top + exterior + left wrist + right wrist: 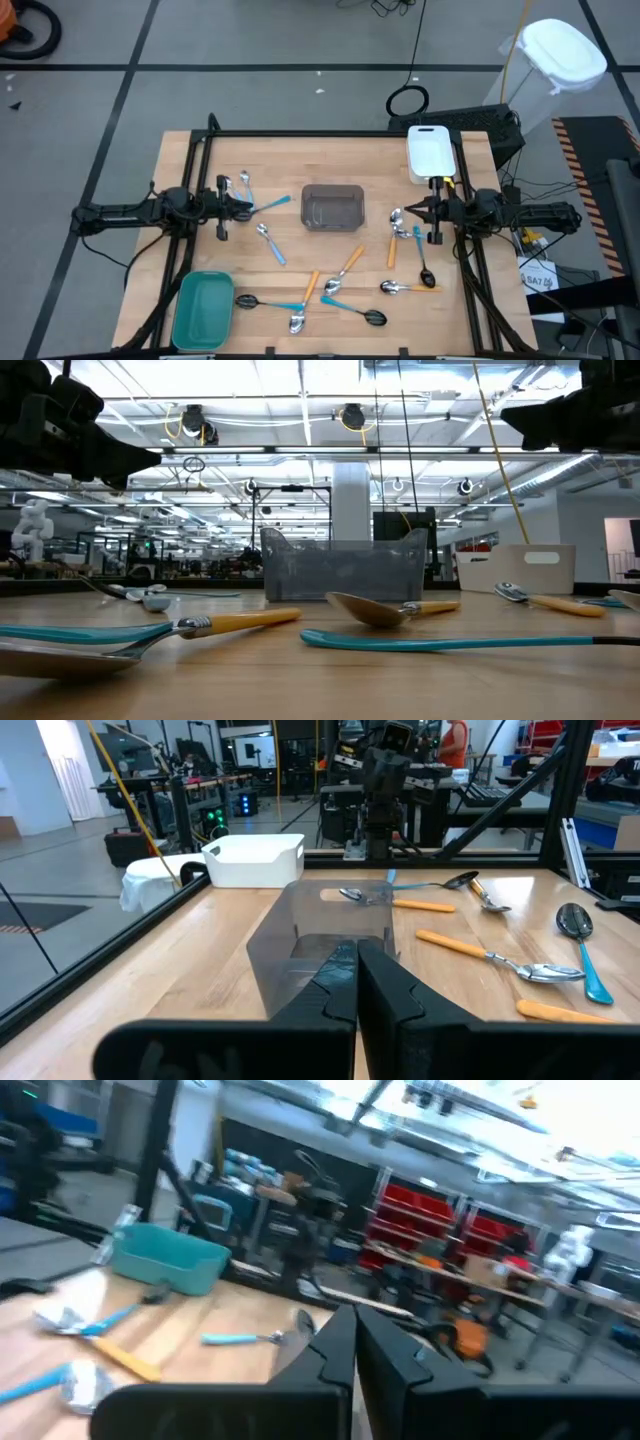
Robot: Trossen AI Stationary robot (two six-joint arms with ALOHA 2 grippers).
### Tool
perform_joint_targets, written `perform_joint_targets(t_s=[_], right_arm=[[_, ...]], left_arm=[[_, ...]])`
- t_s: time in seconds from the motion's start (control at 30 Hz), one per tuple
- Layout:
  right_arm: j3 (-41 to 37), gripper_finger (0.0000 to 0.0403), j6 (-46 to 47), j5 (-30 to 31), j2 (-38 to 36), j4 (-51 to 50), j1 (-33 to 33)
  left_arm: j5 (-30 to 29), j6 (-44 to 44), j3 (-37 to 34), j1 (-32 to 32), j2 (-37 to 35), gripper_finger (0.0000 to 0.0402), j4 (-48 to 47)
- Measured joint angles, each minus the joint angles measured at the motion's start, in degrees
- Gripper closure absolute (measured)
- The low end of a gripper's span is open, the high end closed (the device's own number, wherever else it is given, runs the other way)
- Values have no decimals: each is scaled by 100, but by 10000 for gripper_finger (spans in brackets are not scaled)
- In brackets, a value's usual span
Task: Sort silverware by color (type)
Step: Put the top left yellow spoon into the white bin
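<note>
Left gripper (246, 209) fingers pressed together, empty, above bench (180, 160) left half, near blue-handled spoons (262, 206). Right gripper (408, 211) fingers pressed together, empty, above right half, beside silver spoon bowl (397, 217). Silverware (340, 285) scattered across bench front and right: silver and black bowls, light-blue and orange handles. Grey clear bin (333, 207) at centre, apparently empty, though walls blur contents. White bin (431, 150) at far right edge. Teal bin (204, 310) at near left corner.
</note>
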Motion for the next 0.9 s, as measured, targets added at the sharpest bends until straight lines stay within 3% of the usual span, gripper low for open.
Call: perform_joint_targets(t_s=[0.33, 0.9], right_arm=[[1230, 401, 592, 9, 771, -502, -1], [3112, 402, 1822, -19, 3591, -777, 3]], left_arm=[[0, 0, 0, 1, 0, 401, 1], [-9, 0, -7, 1, -2, 401, 111]])
